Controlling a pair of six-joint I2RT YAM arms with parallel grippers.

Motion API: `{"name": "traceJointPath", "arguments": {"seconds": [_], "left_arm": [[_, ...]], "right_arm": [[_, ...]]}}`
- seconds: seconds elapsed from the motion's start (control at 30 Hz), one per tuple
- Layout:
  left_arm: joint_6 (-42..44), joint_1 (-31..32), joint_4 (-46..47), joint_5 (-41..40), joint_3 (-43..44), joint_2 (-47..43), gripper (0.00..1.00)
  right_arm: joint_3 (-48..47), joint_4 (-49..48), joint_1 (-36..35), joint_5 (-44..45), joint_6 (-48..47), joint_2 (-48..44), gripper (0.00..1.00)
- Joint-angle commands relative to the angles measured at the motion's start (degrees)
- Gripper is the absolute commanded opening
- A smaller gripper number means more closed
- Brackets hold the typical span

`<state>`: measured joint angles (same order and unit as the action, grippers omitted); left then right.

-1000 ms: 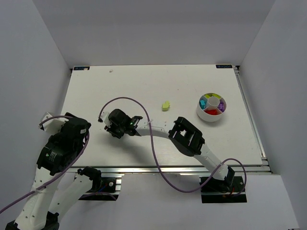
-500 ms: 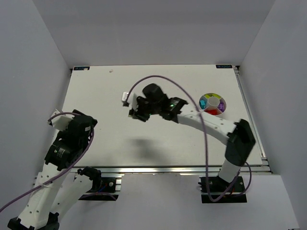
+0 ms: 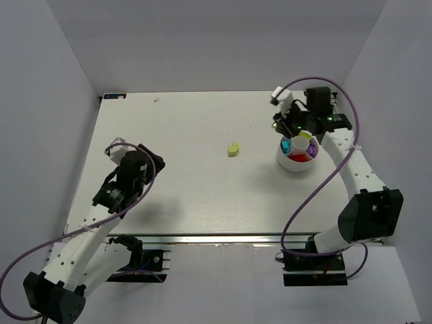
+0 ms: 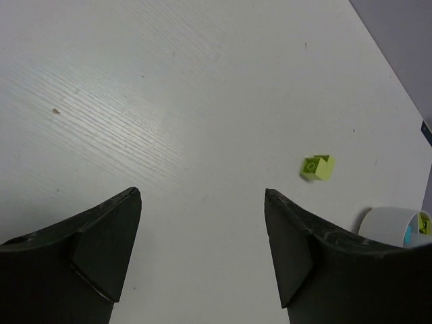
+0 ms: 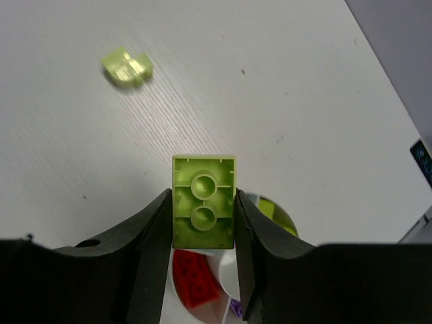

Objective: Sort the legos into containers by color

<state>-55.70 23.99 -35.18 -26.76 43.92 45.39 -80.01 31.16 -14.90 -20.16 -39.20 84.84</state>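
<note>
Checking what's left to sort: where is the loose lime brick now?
In the top view the loose lime brick lies alone near the middle of the table, left of the white divided bowl and apart from it.

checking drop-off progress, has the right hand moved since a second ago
Yes. In the top view the right hand has swung rightward, from left of the loose lime plastic brick to the round white divided bowl, gripping another lime brick.

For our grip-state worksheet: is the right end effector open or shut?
Shut. The right end effector clamps a lime brick; its fingers press against both sides.
</note>
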Motion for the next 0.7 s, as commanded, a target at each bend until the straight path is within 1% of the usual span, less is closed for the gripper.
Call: {"name": "traceJointPath", "arguments": {"seconds": [0.0,0.1,0.3,0.43,0.47,0.57,0.67], "left_arm": [[2.4,-0.3,7.3,6.5,-0.4,2.1,0.83],[2.7,-0.3,8.7,7.6,-0.6,4.0,0.83],[1.9,-0.3,10.8,9.6,-1.7,5.2,0.83],[1.2,-0.3,11.4,10.4,-2.6,5.2,0.82],[1.2,-0.3,11.4,10.8,-2.8,5.2,0.82],[0.7,-0.3,12.0,11.1,-3.4,5.5,0.82],[0.5,-0.3,12.9,11.6,-3.8,6.2,0.82]], "right_arm": [[-2.2,5.2,8.2,-7.6,-3.5,-0.9,0.0],[-3.1,5.8,13.5,-9.7,-3.3,0.4,0.0],[-3.2,7.0,20.7,-11.9,-3.2,3.1,0.0],[-4.5,8.4,23.5,-12.9,-3.8,5.5,0.0],[-4.9,10.0,23.9,-12.8,-4.6,5.9,0.0],[-6.4,12.7,24.6,-11.6,-8.6,7.7,0.0],[-8.3,17.8,24.6,-10.7,-13.5,9.2,0.0]]}}
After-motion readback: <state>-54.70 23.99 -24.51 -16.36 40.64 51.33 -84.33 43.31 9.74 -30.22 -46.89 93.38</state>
